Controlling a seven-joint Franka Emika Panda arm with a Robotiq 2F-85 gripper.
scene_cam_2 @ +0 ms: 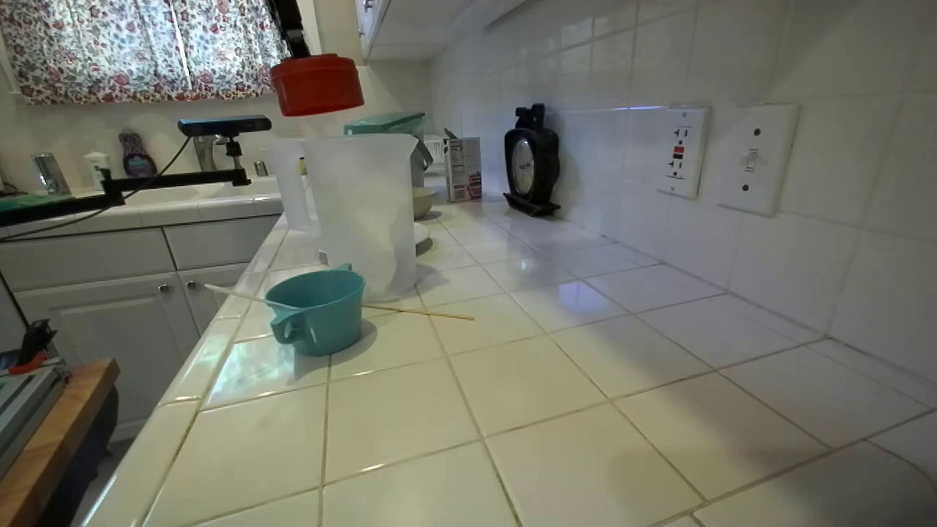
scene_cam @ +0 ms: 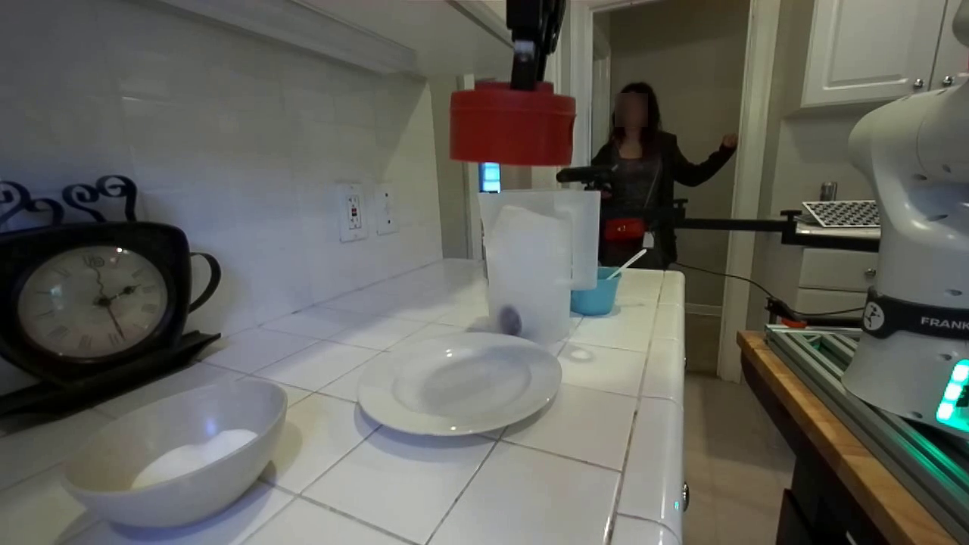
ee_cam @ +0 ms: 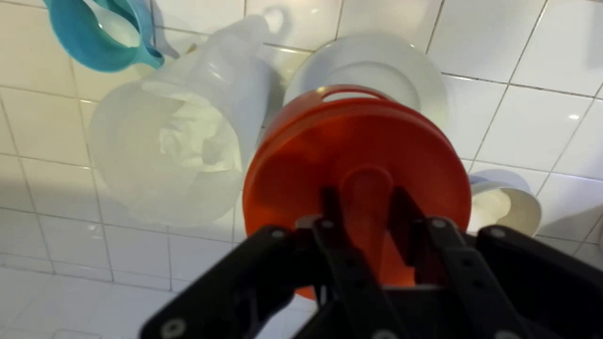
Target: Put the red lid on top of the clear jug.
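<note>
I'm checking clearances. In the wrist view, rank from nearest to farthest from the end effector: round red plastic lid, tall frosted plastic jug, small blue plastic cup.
1. Red lid: held in the end effector.
2. Frosted jug: left of the lid.
3. Blue cup: upper left.

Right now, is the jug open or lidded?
Open: the wrist view looks into the clear jug; the gripper holds the red lid apart from it.

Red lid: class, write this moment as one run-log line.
gripper: closed on red lid | red lid: aloft, apart from clear jug | clear jug: upright on counter, uncovered | placement: not yet done
</note>
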